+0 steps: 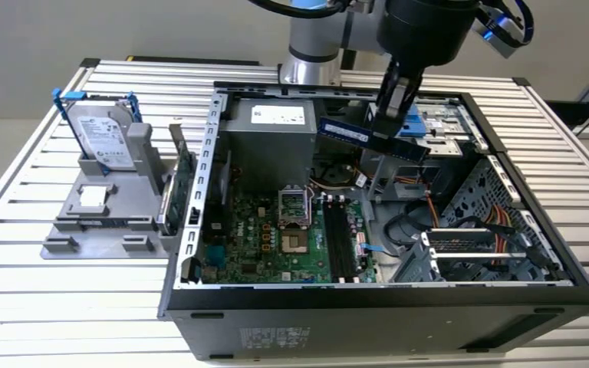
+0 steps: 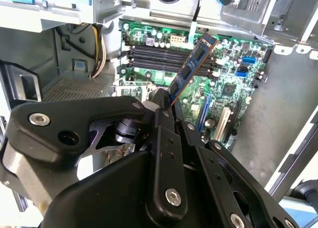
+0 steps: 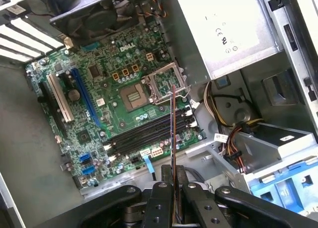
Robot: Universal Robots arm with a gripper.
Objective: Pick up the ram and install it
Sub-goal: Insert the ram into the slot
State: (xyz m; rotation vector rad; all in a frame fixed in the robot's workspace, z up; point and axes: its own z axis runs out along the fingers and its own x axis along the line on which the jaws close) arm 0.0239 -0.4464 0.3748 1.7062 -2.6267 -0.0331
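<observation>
Clamped shut, the gripper (image 3: 173, 188) pinches the ram (image 3: 172, 138) between its black fingers (the stick shows edge-on in the first wrist view). That ram hangs tilted over the open computer case (image 1: 376, 322), above the motherboard (image 3: 94, 104) and apart from its dark memory slots (image 3: 144, 131).

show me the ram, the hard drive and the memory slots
ram (image 2: 193, 63): second wrist view, middle of its blue board face
hard drive (image 1: 105, 136): exterior view, middle of its labelled silver top
memory slots (image 3: 141, 134): first wrist view, middle of the black slots

Colours around the open case
Black pincer (image 1: 385, 126), blue ram (image 1: 343, 132); green motherboard (image 1: 274, 238) at its seven o'clock; silver, blue-railed hard drive (image 1: 100, 136); white slatted counter (image 1: 28, 207).
</observation>
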